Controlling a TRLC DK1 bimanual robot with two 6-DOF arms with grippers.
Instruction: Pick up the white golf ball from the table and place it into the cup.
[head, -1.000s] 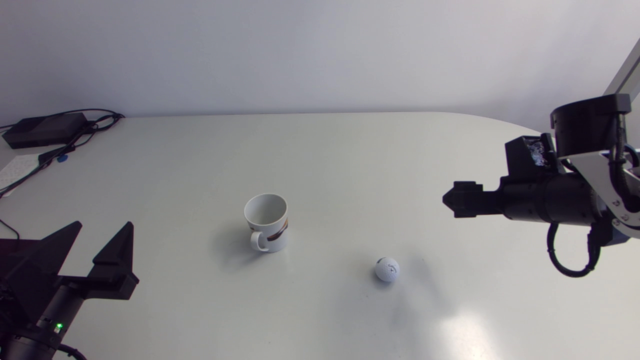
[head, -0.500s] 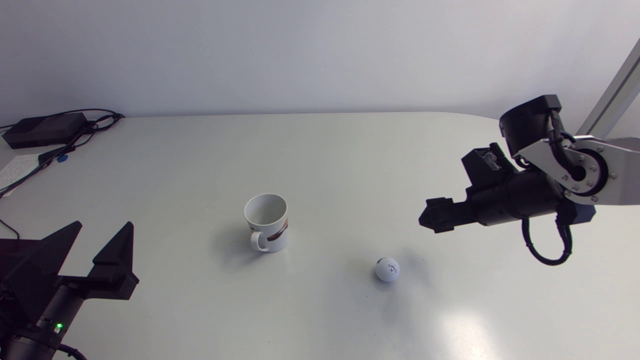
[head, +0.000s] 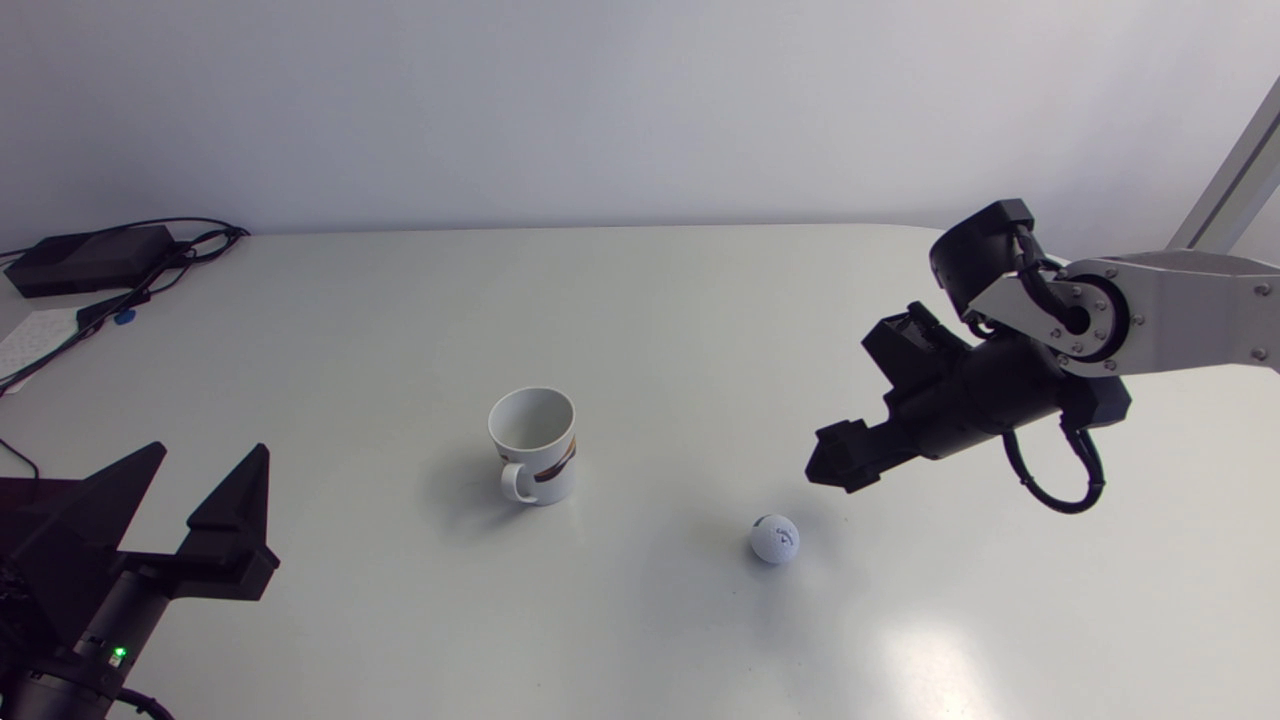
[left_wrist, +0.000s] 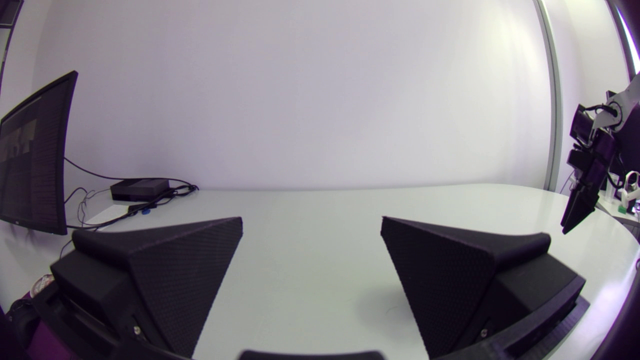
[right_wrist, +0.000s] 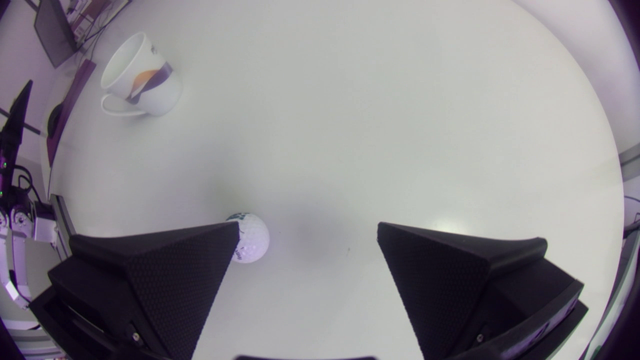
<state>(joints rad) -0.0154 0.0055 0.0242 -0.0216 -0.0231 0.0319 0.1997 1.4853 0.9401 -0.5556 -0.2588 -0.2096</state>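
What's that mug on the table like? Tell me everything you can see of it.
The white glossy mug, ceramic by its look, stands upright on the pale table, mouth up and empty as far as its inside shows. It has a loop handle on one side and a brown and dark swoosh across its wall. Only the table touches it; the white dimpled golf ball lies apart.

place: robotics lab, office-like | rig: left arm (head: 95, 615) and right arm (head: 1160, 315) working over a plain white desk (head: 700, 300) | kit: black box (head: 85, 258) with loose cables (head: 195, 243) at the desk's far left corner
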